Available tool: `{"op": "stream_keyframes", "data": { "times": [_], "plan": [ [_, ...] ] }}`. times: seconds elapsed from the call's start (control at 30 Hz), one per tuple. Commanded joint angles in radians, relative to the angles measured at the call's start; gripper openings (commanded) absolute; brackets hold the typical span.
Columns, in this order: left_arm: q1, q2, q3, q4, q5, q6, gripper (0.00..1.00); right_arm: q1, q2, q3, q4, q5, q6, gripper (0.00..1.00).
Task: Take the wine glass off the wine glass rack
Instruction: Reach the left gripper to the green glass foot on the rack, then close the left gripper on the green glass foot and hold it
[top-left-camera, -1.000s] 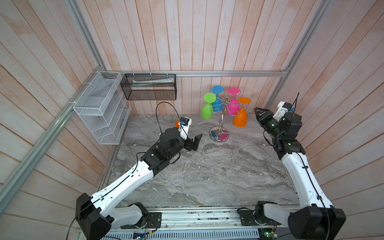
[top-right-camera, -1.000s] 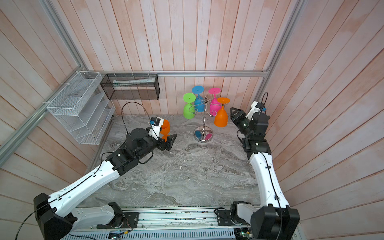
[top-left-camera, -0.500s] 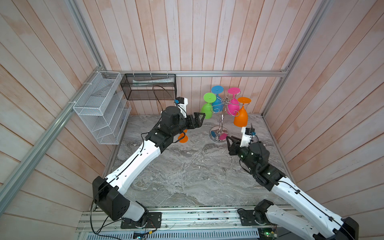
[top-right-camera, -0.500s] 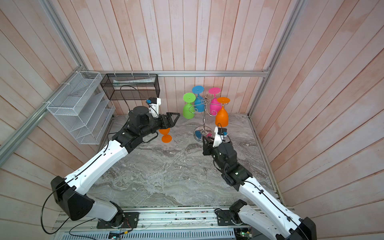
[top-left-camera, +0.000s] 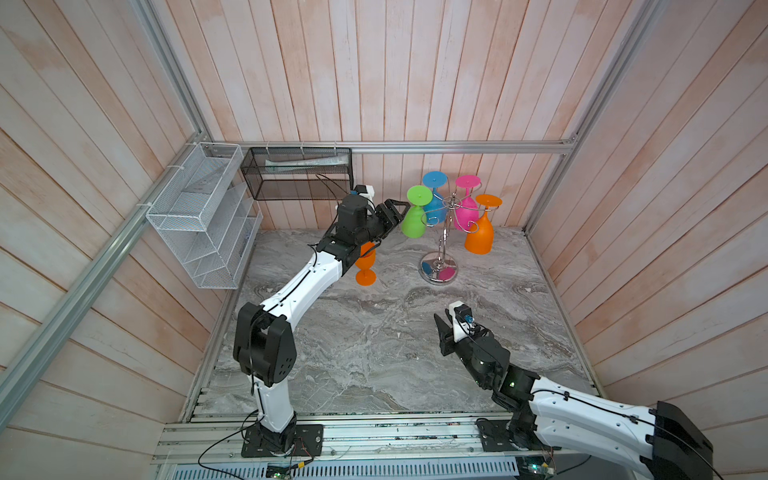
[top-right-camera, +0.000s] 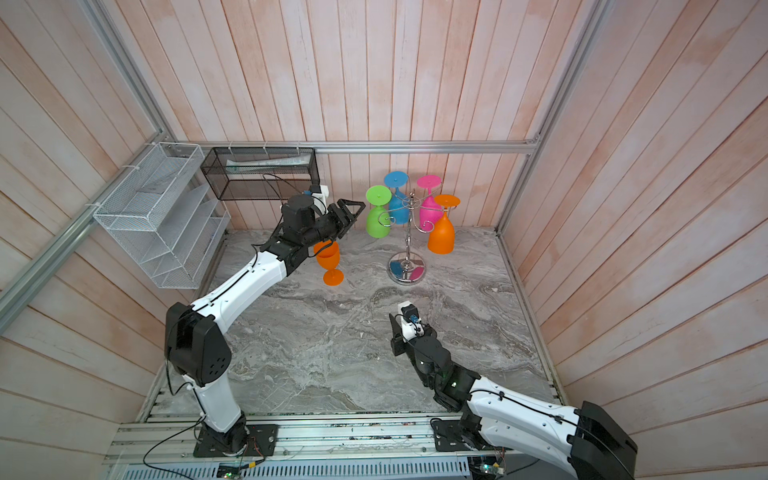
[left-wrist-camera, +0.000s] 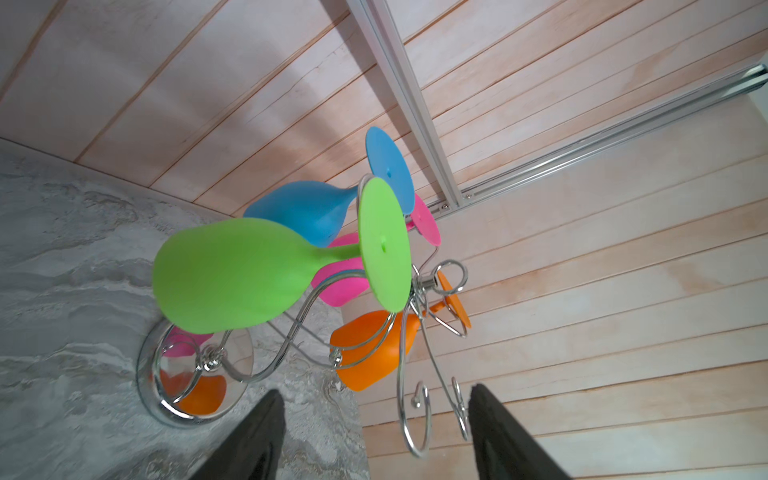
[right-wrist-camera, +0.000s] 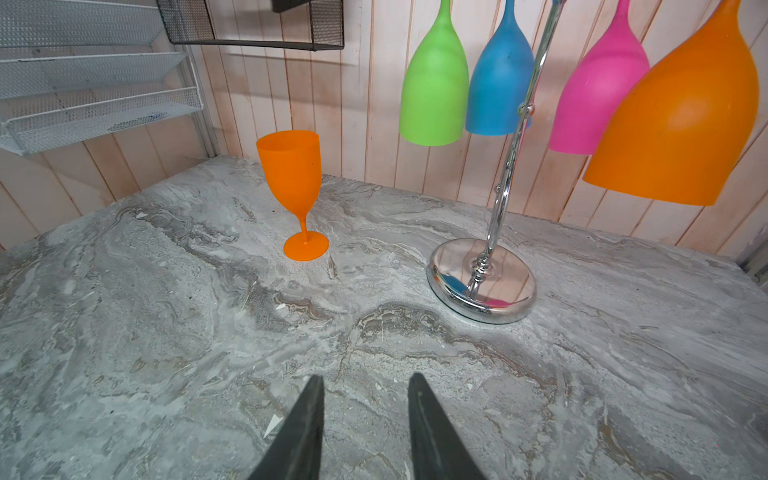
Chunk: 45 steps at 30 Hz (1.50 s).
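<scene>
In both top views my left gripper (top-left-camera: 397, 210) is raised just left of the green wine glass (top-left-camera: 413, 220). That glass hangs upside down on the rack (top-left-camera: 444, 232) at the far side of the tabletop (top-left-camera: 374, 353). My right gripper (top-right-camera: 392, 328) sits low on the near right, well apart from the rack.

From my left wrist, my fingers (left-wrist-camera: 257, 436) are spread and empty, the green wine glass (left-wrist-camera: 232, 274) just beyond them.

From my right wrist, the right gripper (right-wrist-camera: 365, 378) is parted and empty over bare tabletop. A standing orange glass (right-wrist-camera: 293, 174) is upright, left of the rack (right-wrist-camera: 507, 178).
</scene>
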Motion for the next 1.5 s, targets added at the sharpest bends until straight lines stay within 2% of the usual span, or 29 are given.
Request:
{"op": "stream_keyframes", "data": {
  "times": [0.0, 0.4, 0.5, 0.77, 1.07, 1.47],
  "plan": [
    [0.007, 0.065, 0.083, 0.082, 0.026, -0.077, 0.67, 0.027, -0.014, -0.038, 0.150, 0.017, -0.098, 0.36],
    [0.006, 0.211, 0.257, 0.069, -0.014, -0.094, 0.61, 0.046, -0.045, -0.060, 0.166, -0.013, -0.123, 0.35],
    [0.006, 0.226, 0.266, 0.088, -0.009, -0.107, 0.51, 0.050, -0.072, -0.076, 0.179, -0.022, -0.135, 0.35],
    [0.000, 0.249, 0.286, 0.094, -0.010, -0.124, 0.41, 0.051, -0.092, -0.089, 0.185, -0.028, -0.148, 0.35],
    [-0.013, 0.286, 0.346, 0.070, -0.019, -0.126, 0.19, 0.050, -0.100, -0.094, 0.184, -0.029, -0.146, 0.36],
    [-0.034, 0.282, 0.387, 0.029, -0.048, -0.099, 0.05, 0.050, -0.130, -0.094, 0.157, -0.027, -0.136, 0.35]
  ]
}}
